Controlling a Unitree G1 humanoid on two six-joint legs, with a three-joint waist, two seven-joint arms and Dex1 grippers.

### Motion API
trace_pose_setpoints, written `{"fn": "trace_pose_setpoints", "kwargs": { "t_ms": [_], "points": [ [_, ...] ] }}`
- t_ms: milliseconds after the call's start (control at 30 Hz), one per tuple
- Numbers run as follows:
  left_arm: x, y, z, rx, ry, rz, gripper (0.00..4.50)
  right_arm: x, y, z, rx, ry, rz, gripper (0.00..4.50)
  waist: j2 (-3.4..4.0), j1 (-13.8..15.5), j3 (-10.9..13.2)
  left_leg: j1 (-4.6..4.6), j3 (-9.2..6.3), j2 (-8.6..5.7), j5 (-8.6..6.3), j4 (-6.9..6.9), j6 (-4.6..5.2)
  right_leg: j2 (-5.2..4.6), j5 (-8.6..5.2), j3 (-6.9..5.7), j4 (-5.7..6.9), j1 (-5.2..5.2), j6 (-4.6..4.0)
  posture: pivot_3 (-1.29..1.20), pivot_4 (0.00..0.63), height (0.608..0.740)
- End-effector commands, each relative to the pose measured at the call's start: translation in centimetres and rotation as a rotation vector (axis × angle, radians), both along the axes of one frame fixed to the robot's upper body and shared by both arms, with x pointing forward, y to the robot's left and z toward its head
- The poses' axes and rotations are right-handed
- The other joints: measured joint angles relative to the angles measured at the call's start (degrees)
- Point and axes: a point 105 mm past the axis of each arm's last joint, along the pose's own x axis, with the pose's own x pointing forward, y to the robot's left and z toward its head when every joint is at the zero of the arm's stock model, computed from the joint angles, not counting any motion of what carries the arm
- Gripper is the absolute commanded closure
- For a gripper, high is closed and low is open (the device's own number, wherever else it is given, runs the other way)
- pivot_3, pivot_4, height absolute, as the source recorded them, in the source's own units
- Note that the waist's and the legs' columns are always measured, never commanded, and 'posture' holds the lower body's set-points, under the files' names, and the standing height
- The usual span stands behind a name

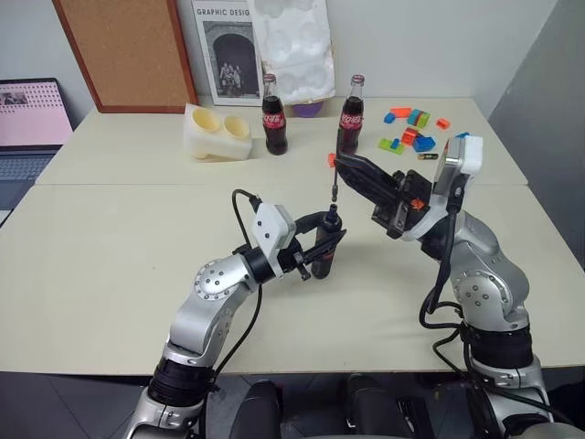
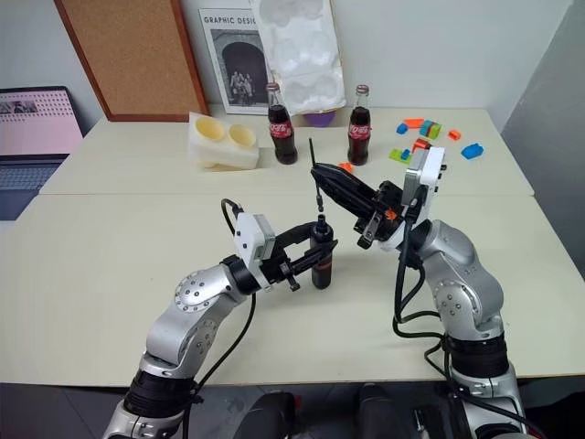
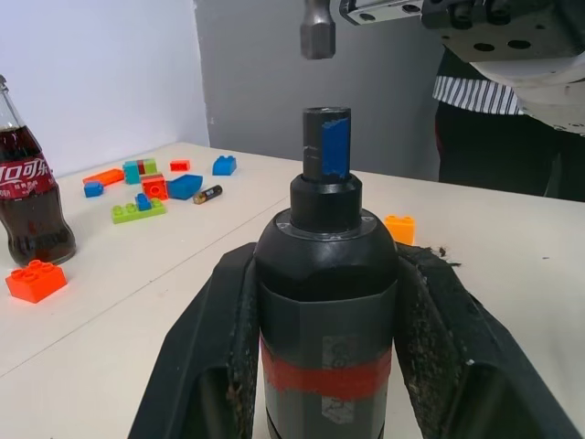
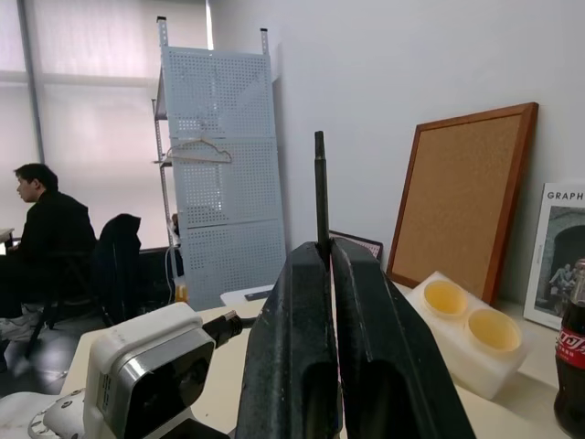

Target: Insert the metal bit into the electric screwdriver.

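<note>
Metal bit [image 2: 316,187] upright in right jaws, lower end just above upright electric screwdriver [image 2: 321,252] clamped in left jaws

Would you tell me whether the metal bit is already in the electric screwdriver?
Not yet. The metal bit hangs just above the electric screwdriver, with a visible gap over its blue-marked tip.

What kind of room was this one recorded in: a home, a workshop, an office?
Probably an office or lab. Pale tables are pushed together, a cork board leans on the wall beside a laptop, and a person sits at a desk near a pegboard rack.
</note>
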Motion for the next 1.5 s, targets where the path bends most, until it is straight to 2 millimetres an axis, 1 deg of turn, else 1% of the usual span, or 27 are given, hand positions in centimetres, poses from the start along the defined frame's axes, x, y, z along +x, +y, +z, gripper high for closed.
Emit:
{"fn": "trace_pose_setpoints", "kwargs": {
  "t_ms": [33, 267, 1100, 1500],
  "points": [
    [-0.4, 0.0, 0.7, -0.005, -0.032, -0.008, 2.84, -0.5, 0.1, 0.8, 0.019, -0.051, 0.001, 4.5, 0.0, 0.0, 0.0, 0.0, 0.0, 0.0, 0.0, 0.0, 0.0, 0.0, 0.0, 0.0, 0.01, 0.0, 0.0, 0.0, 0.15, 0.74],
    [-0.4, 0.0, 0.8, -0.006, -0.032, -0.009, 2.84, -0.7, 0.3, 0.9, 0.024, -0.035, -0.004, 4.5, 0.0, -0.01, 0.0, 0.01, 0.0, 0.0, 0.0, 0.0, 0.0, 0.0, -0.01, 0.0, 0.01, 0.0, -0.01, 0.0, 0.15, 0.74],
    [-0.3, 0.2, 0.7, -0.001, -0.032, 0.0, 2.84, -0.9, -0.4, -0.9, -0.006, 0.012, 0.008, 4.5, 0.0, -0.01, 0.0, 0.06, 0.02, 0.0, 0.0, 0.0, 0.0, 0.0, -0.02, 0.02, 0.04, 0.04, -0.02, 0.0, 0.15, 0.74],
    [-0.3, 0.2, 0.7, 0.001, -0.033, -0.005, 2.84, -0.7, -0.4, -0.6, -0.015, 0.015, 0.013, 4.5, 0.0, -0.03, 0.0, 0.12, 0.05, 0.0, 0.0, -0.01, 0.0, 0.0, -0.03, 0.06, 0.06, 0.05, -0.03, 0.0, 0.15, 0.74]
  ]
}}
